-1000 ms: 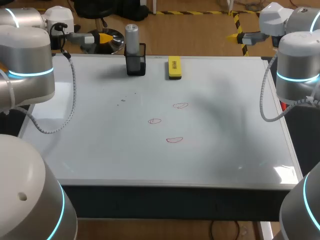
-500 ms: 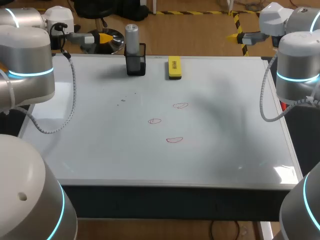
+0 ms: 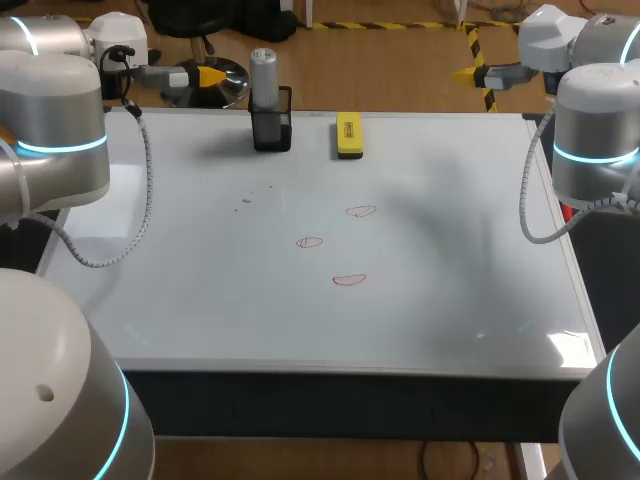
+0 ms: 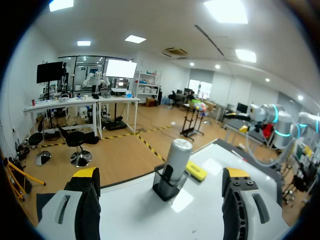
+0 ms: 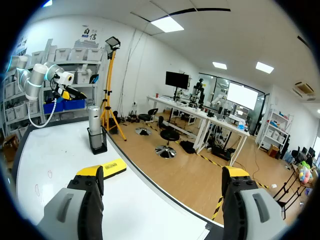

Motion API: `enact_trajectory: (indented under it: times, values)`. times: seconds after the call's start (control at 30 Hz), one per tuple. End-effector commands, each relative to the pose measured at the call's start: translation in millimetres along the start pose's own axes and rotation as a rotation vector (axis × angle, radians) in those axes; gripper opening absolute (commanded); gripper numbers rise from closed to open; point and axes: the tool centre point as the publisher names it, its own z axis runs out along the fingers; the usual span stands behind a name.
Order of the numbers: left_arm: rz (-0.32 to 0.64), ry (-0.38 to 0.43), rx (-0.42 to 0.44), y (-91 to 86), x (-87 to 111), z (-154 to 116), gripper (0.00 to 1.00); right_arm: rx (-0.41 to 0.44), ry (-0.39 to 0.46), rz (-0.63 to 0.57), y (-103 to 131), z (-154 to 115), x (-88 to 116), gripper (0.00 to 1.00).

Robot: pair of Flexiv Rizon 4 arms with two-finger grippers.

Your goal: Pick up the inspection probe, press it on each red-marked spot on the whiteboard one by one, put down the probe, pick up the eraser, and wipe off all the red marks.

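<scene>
The left hand (image 4: 161, 174), fingers wide apart, should go straight ahead to the probe (image 4: 176, 157), squeeze it gently, then lift it up out of its black holder (image 4: 163, 190).

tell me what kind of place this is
Likely a robotics lab test bench: a left arm and right arm flank a whiteboard bearing red marks, with a probe in a holder and an eraser at its far edge.

Whiteboard (image 3: 450, 300) bears black holder (image 3: 271, 130); yellow eraser (image 3: 348, 135); 3 red marks (image 3: 349, 279).
</scene>
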Motion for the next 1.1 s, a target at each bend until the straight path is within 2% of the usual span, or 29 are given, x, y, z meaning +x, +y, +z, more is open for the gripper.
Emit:
enact_trajectory:
  times: [0.03,0.9,1.1]
  values:
    - [-0.001,0.001,0.000,0.1,-0.1,-0.4,1.00,0.001,0.001,0.000,0.1,0.2,-0.4,1.00]
    - [-0.001,0.001,0.000,0.1,-0.1,-0.4,1.00,0.001,0.001,0.000,0.1,0.2,-0.4,1.00]
    - [0.077,0.110,0.018,-0.3,2.4,9.1,1.00,0.001,0.001,0.000,0.1,0.2,-0.4,1.00]
